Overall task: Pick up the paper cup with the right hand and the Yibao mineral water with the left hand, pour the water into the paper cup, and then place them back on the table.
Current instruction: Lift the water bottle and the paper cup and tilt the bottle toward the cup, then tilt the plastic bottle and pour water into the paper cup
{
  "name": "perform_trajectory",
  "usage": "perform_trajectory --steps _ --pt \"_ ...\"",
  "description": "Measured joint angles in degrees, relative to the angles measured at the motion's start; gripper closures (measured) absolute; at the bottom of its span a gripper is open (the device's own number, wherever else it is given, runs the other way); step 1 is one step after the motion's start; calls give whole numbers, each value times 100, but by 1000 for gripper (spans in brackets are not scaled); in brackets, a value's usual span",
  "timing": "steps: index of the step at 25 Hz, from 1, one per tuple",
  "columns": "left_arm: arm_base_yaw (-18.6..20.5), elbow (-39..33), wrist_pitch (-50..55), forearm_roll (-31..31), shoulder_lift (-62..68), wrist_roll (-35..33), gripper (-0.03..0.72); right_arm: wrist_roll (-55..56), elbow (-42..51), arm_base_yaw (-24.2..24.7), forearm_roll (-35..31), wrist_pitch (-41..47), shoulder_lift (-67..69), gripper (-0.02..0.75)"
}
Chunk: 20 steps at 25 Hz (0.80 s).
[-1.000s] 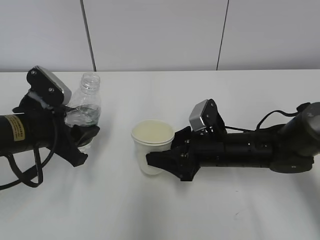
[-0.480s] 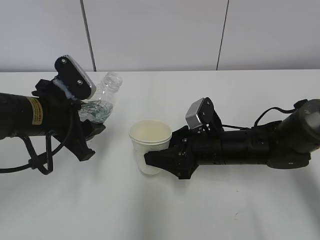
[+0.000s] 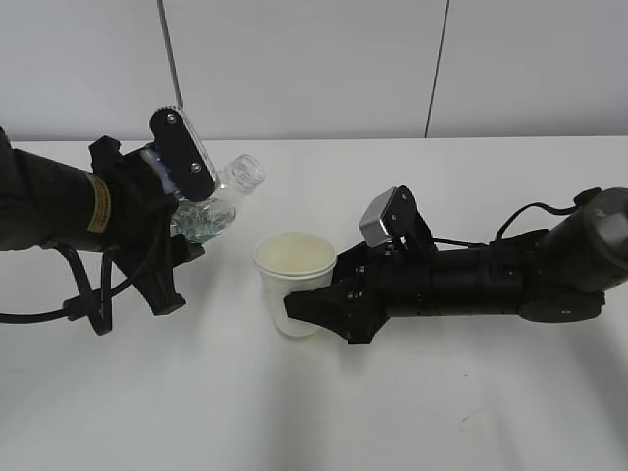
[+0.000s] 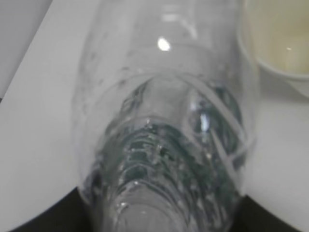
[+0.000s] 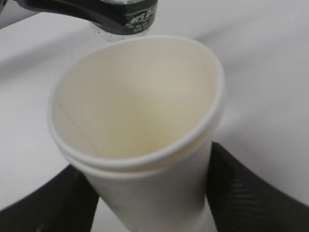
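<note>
The clear Yibao bottle [image 3: 211, 208] with its dark green label is held above the white table [image 3: 314, 412], tilted right, its open mouth [image 3: 247, 169] up and left of the cup. My left gripper [image 3: 186, 240] is shut on its lower body. In the left wrist view the bottle [image 4: 164, 145] fills the frame between the black fingers [image 4: 34, 220]. The cream paper cup [image 3: 296, 280] stands upright and looks empty. My right gripper [image 3: 306, 312] is shut on its lower wall. In the right wrist view the cup [image 5: 145, 121] sits between the fingers [image 5: 251, 193]; the bottle's label [image 5: 137, 17] shows behind it.
The grey panelled wall [image 3: 314, 69] stands behind the table's far edge. A black cable loop [image 3: 88, 304] hangs under the left arm. The right arm [image 3: 491, 280] lies low along the table. The cup's rim also shows in the left wrist view [image 4: 280, 72].
The left arm has lifted the bottle, carried it right toward the cup and tilted its mouth to the right. The right gripper and cup have shifted slightly left.
</note>
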<state>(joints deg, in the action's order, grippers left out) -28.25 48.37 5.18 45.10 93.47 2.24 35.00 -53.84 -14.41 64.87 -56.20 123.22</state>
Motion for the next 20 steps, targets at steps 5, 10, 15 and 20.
perform_trajectory --steps 5,10,15,20 --pt "-131 108 461 330 0 0 350 24 -13 0 0 41 0 236" --pt "-338 227 988 689 0 0 354 24 -13 0 0 63 0 236" --pt "-495 399 1328 942 0 0 356 24 -13 0 0 63 0 236" --pt "-603 473 1647 1176 0 0 356 32 -13 0 11 63 0 236"
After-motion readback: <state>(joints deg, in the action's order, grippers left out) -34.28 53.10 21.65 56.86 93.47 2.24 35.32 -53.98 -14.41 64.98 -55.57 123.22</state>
